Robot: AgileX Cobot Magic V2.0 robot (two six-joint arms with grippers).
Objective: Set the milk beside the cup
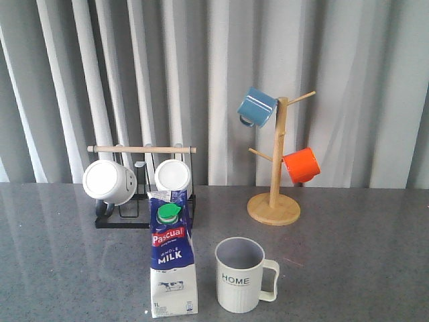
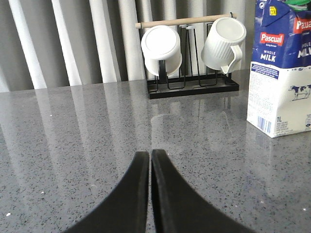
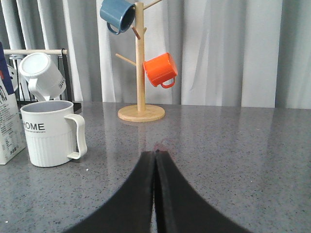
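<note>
Milk (image 1: pixel 173 258) stands upright on the grey speckled table (image 1: pixel 348 261), just beside the cup (image 1: pixel 242 275) with a narrow gap between them, and neither arm touches it. The left gripper (image 2: pixel 149 154) has its black fingers (image 2: pixel 138 179) pressed together with nothing between them, low over bare table, with the carton well ahead of it to one side. The right gripper (image 3: pixel 156 153) is likewise closed, its fingers (image 3: pixel 167 184) meeting at a thin seam, and holds nothing; the cup sits ahead of it and off to the side.

The carton has a dark blue upper part and a white base, a green round cap, a red "Pascual" label, and "WHOLE MILK" in white letters. The left wrist view also shows "1L", a small cow drawing and a barcode near its base. The cup is off-white and ribbed, grey inside, with a squarish handle turned away from the carton and "HOME" printed in black.

Behind the carton a black wire rack (image 1: pixel 144 218) with a wooden bar across its top carries two plain white mugs (image 1: pixel 109 182) lying on their sides. Further along the table a wooden mug tree (image 1: pixel 275 194) on a round base holds a blue mug (image 1: pixel 257 106) up high and an orange mug (image 1: pixel 301 165) lower down. Pale pleated curtains (image 1: pixel 201 67) hang behind everything.
</note>
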